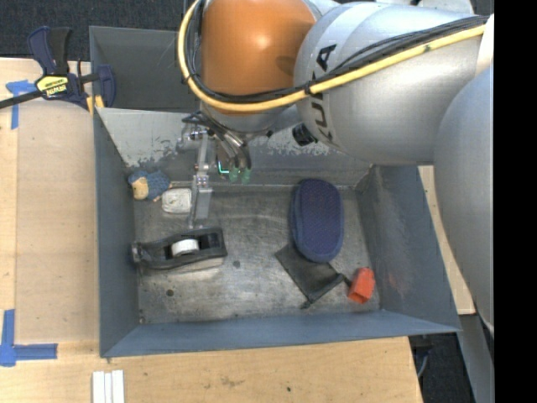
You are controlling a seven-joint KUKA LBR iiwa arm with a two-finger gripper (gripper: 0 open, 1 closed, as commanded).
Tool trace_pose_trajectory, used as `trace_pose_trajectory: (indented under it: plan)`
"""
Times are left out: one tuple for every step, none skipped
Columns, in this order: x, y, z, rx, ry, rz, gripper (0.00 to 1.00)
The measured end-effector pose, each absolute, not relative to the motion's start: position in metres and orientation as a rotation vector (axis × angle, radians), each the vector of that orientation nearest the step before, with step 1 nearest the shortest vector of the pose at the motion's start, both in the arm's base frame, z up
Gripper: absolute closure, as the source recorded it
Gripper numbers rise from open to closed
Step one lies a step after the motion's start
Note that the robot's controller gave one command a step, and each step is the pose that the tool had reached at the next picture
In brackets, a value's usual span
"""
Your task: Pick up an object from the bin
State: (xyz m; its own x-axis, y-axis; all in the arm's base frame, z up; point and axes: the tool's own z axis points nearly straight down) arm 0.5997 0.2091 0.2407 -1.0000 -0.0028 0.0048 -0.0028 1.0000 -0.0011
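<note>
Camera view has the arm [394, 74] reaching in from the right, its bulk and orange cover [247, 40] filling the upper middle of the frame above the bin [113, 292]. The gripper [200, 210] hangs below the cover, left of centre. Whether it is released or clenched cannot be told from this angle, and nothing is seen held in it.

On the bin floor a blue oval pouch [316, 218] lies right of centre. A black tape dispenser [178, 251] with a white roll lies lower left, just under the gripper's tip. A flat black wedge [311, 279] sits below the pouch. A white lump [176, 201] lies just left of the gripper, an orange block [362, 285] sits lower right, and a small tan piece [140, 185] lies at the far left.

The dispenser looks like the likeliest target, being nearest the tip. To do this step well, the gripper should centre over the dispenser's narrow body and close across its short width, not its length. It should then come straight down. The white lump is close enough to be nudged or caught, so the approach should keep to the dispenser's side of it. The roll may give a poor hold, so the solid black frame seems the better place to grasp.
</note>
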Motion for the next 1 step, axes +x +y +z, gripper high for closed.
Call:
trace_pose_trajectory:
  plan:
    - [0.5724,0.2052,0.071,0.463,-3.114,-0.005,0.0]
